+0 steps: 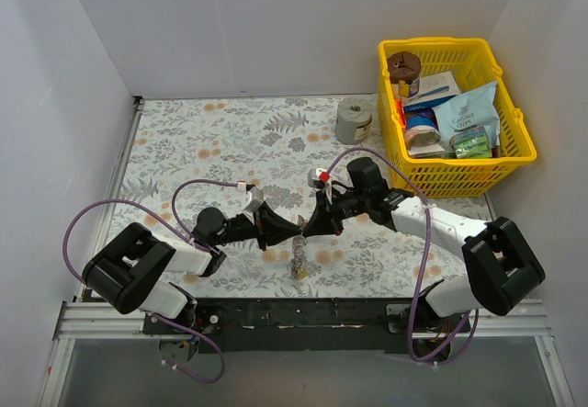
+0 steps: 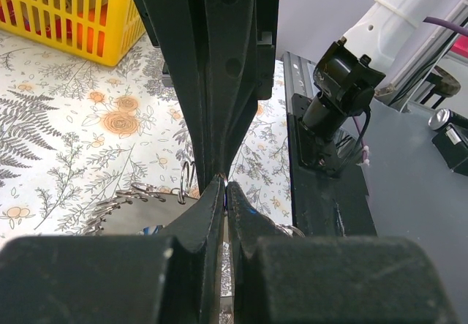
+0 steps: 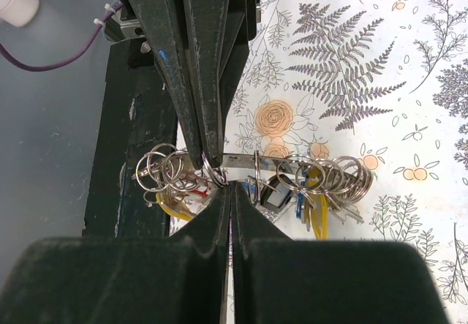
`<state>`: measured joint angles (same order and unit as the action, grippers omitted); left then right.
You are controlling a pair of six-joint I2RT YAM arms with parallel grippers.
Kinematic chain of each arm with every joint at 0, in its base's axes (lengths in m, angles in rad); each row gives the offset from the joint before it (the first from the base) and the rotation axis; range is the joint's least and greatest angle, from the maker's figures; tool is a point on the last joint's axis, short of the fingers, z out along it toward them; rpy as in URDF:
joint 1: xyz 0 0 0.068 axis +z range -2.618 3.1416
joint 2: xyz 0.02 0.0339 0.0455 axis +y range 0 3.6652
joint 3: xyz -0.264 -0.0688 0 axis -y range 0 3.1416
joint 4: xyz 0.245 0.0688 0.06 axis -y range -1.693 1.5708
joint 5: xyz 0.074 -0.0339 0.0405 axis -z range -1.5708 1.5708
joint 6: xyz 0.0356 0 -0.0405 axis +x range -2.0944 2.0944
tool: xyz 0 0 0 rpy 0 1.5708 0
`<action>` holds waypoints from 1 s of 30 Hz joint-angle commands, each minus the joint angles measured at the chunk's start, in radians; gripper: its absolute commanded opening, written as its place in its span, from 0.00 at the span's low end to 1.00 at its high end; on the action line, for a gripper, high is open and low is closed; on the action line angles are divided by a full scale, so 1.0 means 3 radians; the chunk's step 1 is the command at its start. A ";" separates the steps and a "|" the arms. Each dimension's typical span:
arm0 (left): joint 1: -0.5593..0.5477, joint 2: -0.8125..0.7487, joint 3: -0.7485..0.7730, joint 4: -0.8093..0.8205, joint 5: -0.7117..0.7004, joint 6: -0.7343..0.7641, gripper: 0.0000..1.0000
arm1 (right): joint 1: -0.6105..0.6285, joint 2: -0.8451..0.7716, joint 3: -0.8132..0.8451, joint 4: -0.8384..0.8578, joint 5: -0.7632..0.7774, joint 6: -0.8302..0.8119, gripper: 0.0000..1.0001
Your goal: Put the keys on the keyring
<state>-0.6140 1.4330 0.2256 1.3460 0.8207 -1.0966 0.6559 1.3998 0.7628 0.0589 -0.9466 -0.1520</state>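
We see both arms folded low over the counter, elbows out toward the left and right edges, forearms turned inward. They meet nose to nose just inside the near edge, about midway along it. The left gripper (image 2: pixel 225 188) has its fingers pressed together, and the keyring (image 2: pixel 146 211) runs in between their tips. The right gripper (image 3: pixel 231 186) comes at the same spot from the opposite side, its fingers also pressed tight. We cannot tell whether they nip the ring's band or one of the small split rings (image 3: pixel 344 178) threaded on it.

A floral cloth (image 1: pixel 230 141) covers the counter. A yellow basket (image 1: pixel 516 161) full of packets and tubs sits at the far right corner. A grey roll (image 1: pixel 354 119) stands just left of it by the far edge. Both are well apart from the grippers. Purple cables (image 1: pixel 101 209) loop off each arm.

The keyring is held off the cloth between the two grippers, its toothed rim showing in the left wrist view. The keys (image 3: pixel 319 216) dangle from the split rings below the band. Yellow and blue heads hang on one side of the right gripper's fingers, and yellow with a sliver of red on the other.
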 commanded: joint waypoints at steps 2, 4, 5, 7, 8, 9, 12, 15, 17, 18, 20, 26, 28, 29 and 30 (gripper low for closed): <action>-0.0019 -0.0016 0.0061 0.1659 0.0168 -0.0083 0.00 | 0.0053 0.0120 -0.0062 0.0284 0.0047 0.0046 0.01; -0.0019 -0.0016 0.0066 0.1664 0.0204 -0.0098 0.00 | 0.0053 0.0125 -0.0083 0.0345 0.0021 0.0072 0.03; -0.0019 -0.0021 0.0066 0.1664 0.0209 -0.0108 0.00 | 0.0053 0.0125 -0.0108 0.0376 -0.0004 0.0077 0.03; -0.0019 -0.0032 0.0066 0.1664 0.0220 -0.0103 0.00 | 0.0048 0.0130 -0.0119 0.0448 -0.0020 0.0103 0.04; -0.0019 -0.0037 0.0066 0.1664 0.0225 -0.0118 0.00 | 0.0053 0.0140 -0.0129 0.0468 -0.0050 0.0108 0.04; -0.0019 -0.0037 0.0071 0.1664 0.0235 -0.0123 0.00 | 0.0053 0.0151 -0.0134 0.0524 -0.0056 0.0123 0.04; -0.0019 -0.0037 0.0086 0.1664 0.0271 -0.0149 0.00 | 0.0053 0.0161 -0.0160 0.0576 -0.0071 0.0139 0.05; -0.0019 -0.0047 0.0091 0.1664 0.0296 -0.0169 0.00 | 0.0053 0.0191 -0.0180 0.0657 -0.0107 0.0164 0.06; -0.0019 -0.0057 0.0102 0.1664 0.0317 -0.0180 0.00 | 0.0058 0.0207 -0.0195 0.0724 -0.0142 0.0205 0.06; -0.0019 -0.0057 0.0102 0.1664 0.0317 -0.0190 0.00 | 0.0058 0.0217 -0.0211 0.0744 -0.0148 0.0210 0.06; -0.0019 -0.0067 0.0102 0.1664 0.0332 -0.0200 0.00 | 0.0063 0.0227 -0.0211 0.0790 -0.0153 0.0225 0.07; -0.0019 -0.0067 0.0117 0.1664 0.0378 -0.0231 0.00 | 0.0084 0.0268 -0.0236 0.0964 -0.0224 0.0292 0.08; -0.0019 -0.0073 0.0112 0.1664 0.0383 -0.0231 0.00 | 0.0094 0.0289 -0.0236 0.1020 -0.0240 0.0312 0.08; -0.0019 -0.0073 0.0102 0.1664 0.0383 -0.0231 0.00 | 0.0099 0.0294 -0.0231 0.1031 -0.0255 0.0317 0.09; -0.0019 -0.0073 0.0102 0.1664 0.0383 -0.0236 0.00 | 0.0094 0.0304 -0.0231 0.1056 -0.0260 0.0328 0.09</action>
<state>-0.6037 1.4319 0.2310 1.3437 0.8944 -1.1568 0.6567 1.4651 0.7025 0.2771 -1.0527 -0.0582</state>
